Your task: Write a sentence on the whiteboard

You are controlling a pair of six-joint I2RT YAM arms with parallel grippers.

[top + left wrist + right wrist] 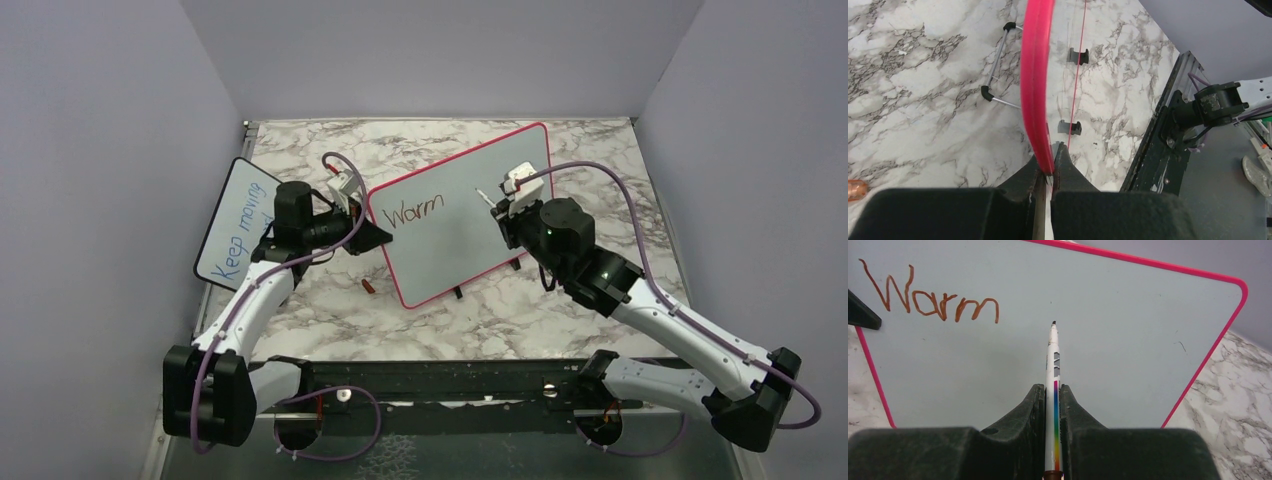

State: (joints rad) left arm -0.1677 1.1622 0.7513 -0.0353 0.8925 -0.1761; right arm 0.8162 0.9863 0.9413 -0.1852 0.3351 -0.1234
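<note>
The whiteboard carries one readable word, "Warm", handwritten in red-brown ink with a capital W and the other letters in lower case. It stands in the whiteboard's upper left part, near the left pink-red edge.

Left of the whiteboard, a smaller dark-framed board bears blue handwriting, "Keep moving", running along its length. A few more blue strokes lie beside that line, on the side nearer the whiteboard, but they are mostly hidden and cannot be read.

The marker in front of the whiteboard has a rainbow stripe and small grey print, too small to read.
</note>
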